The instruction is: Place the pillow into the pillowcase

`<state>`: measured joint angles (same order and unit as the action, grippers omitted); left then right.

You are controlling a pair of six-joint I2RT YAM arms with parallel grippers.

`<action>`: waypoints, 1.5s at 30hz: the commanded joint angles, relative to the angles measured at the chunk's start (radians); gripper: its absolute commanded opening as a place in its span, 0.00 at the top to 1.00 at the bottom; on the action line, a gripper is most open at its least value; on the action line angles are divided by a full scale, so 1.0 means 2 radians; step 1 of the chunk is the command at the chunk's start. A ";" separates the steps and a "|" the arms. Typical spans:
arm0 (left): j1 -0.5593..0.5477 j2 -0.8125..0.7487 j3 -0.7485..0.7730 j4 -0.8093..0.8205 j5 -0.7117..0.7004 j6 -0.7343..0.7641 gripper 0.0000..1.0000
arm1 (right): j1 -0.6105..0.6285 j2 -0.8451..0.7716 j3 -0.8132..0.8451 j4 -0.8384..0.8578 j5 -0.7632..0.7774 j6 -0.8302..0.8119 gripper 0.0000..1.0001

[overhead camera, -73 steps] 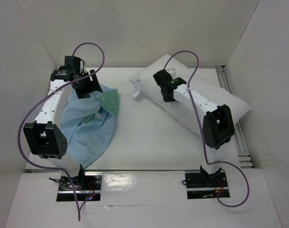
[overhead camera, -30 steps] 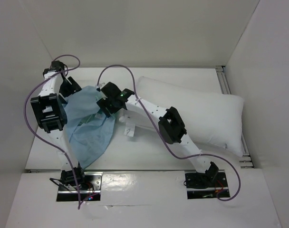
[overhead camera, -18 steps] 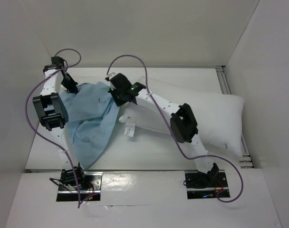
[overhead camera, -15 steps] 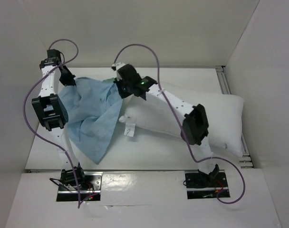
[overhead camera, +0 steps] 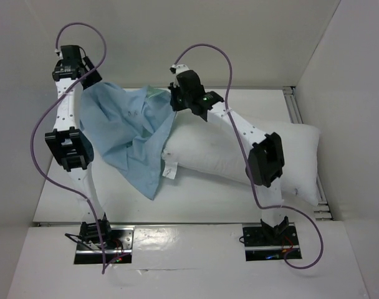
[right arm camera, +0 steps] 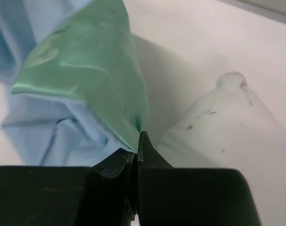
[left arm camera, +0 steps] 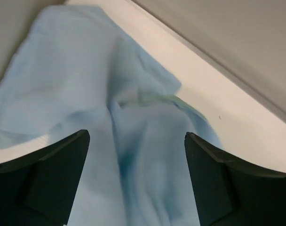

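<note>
**Right gripper [right arm camera: 139,141] clamped on pillowcase [overhead camera: 136,131]; left gripper [left arm camera: 136,136] agape**

Item one: we record the right gripper with its fingers pressed fully together. They pinch a fold of the pillowcase where the sea-green face meets the light blue. From that pinch the cloth spreads toward the left gripper and sags below both down to the table [overhead camera: 202,193].

Item two: we record the left gripper with jaws standing wide apart. Blue cloth lies between and beyond its fingers [left arm camera: 53,174], and we see no pinch on it.

Item three: the pillow [overhead camera: 214,146], white and plump, lies below and to the right of the right gripper, under that arm. Its corner sits just beside the pinched green fold, and we see none of it inside the cloth.
</note>
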<state>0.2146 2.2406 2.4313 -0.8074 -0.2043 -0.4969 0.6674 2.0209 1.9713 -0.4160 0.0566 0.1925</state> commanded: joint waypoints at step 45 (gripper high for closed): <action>-0.192 -0.276 -0.512 0.042 0.189 0.002 0.16 | -0.033 -0.292 -0.314 0.007 0.195 0.040 1.00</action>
<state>-0.1844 1.7187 1.3697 -0.7074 0.1871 -0.5232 0.6842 1.5875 1.3106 -0.4095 0.3832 0.2279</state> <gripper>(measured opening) 0.840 0.021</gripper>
